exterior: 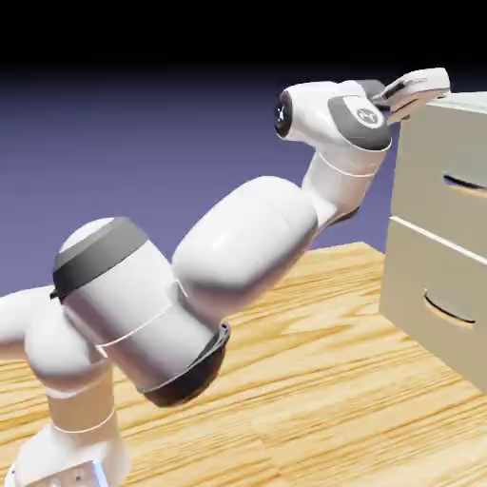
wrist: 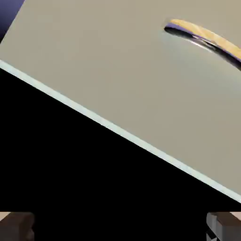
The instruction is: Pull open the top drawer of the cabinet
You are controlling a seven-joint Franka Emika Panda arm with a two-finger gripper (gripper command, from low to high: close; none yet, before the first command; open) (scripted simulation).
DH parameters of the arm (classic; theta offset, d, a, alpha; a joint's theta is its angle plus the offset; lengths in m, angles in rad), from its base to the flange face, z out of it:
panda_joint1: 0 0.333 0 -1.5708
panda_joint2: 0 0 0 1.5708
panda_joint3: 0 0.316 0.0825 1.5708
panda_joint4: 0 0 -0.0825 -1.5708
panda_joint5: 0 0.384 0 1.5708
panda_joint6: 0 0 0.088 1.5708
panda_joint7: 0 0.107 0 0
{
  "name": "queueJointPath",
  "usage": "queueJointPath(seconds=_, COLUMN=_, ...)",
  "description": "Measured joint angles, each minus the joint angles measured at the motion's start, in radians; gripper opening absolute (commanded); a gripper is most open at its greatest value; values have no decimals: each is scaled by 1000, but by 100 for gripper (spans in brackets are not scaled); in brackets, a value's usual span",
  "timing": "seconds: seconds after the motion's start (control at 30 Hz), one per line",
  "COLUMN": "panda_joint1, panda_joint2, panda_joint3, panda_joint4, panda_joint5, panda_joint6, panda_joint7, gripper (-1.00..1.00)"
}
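Exterior view: the top drawer (exterior: 439,181), the upper of two flat beige fronts with a thin curved dark-grey handle (exterior: 464,181), sits at the right edge of the picture, flush with the face of the boxy pale beige-grey cabinet (exterior: 411,276) and showing no gap around it. Below it lies the lower drawer front (exterior: 433,302), which looks alike and carries its own curved handle. The cabinet stands on the light wooden table (exterior: 314,380) and has a lighter flat top (exterior: 466,103).

The white arm's two-finger gripper (exterior: 418,93) is at the cabinet's upper near corner, level with the top's edge and above the upper handle, not touching it. In this view the gripper hides part of the cabinet edge.

In the hand view, the beige drawer front (wrist: 117,70) fills the upper part at a slant, with a pale edge band crossing diagonally and blackness below it. The curved dark handle (wrist: 204,40) shows at upper right, well away from the fingers. The two grey fingertips (wrist: 16,227) sit at the bottom corners, spread wide apart with nothing between them.
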Motion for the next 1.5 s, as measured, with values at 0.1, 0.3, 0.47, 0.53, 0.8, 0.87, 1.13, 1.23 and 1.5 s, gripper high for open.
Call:
queueJointPath(seconds=0.1, panda_joint1=80, panda_joint2=-33, panda_joint3=-58, panda_joint4=43, panda_joint5=-113, panda_joint6=-21, panda_joint7=-130, gripper=0)
queueJointPath(seconds=0.3, panda_joint1=241, panda_joint2=-99, panda_joint3=-173, panda_joint4=129, panda_joint5=-338, panda_joint6=-64, panda_joint7=-391, gripper=0)
queueJointPath(seconds=0.47, panda_joint1=366, panda_joint2=-150, panda_joint3=-263, panda_joint4=196, panda_joint5=-514, panda_joint6=-98, panda_joint7=-595, gripper=0)
queueJointPath(seconds=0.53, panda_joint1=390, panda_joint2=-152, panda_joint3=-268, panda_joint4=232, panda_joint5=-513, panda_joint6=-85, panda_joint7=-602, gripper=0)
queueJointPath(seconds=0.8, panda_joint1=525, panda_joint2=-163, panda_joint3=-294, panda_joint4=442, panda_joint5=-504, panda_joint6=-9, panda_joint7=-645, gripper=-100)
queueJointPath(seconds=0.87, panda_joint1=479, panda_joint2=-161, panda_joint3=-285, panda_joint4=370, panda_joint5=-509, panda_joint6=-36, panda_joint7=-630, gripper=-100)
queueJointPath(seconds=1.13, panda_joint1=307, panda_joint2=-213, panda_joint3=-219, panda_joint4=87, panda_joint5=-519, panda_joint6=-152, panda_joint7=-644, gripper=-100)
queueJointPath(seconds=1.23, panda_joint1=234, panda_joint2=-214, panda_joint3=-203, panda_joint4=-21, panda_joint5=-516, panda_joint6=-189, panda_joint7=-630, gripper=-100)
queueJointPath(seconds=1.5, panda_joint1=27, panda_joint2=-223, panda_joint3=-149, panda_joint4=-311, panda_joint5=-492, panda_joint6=-274, panda_joint7=-600, gripper=-100)
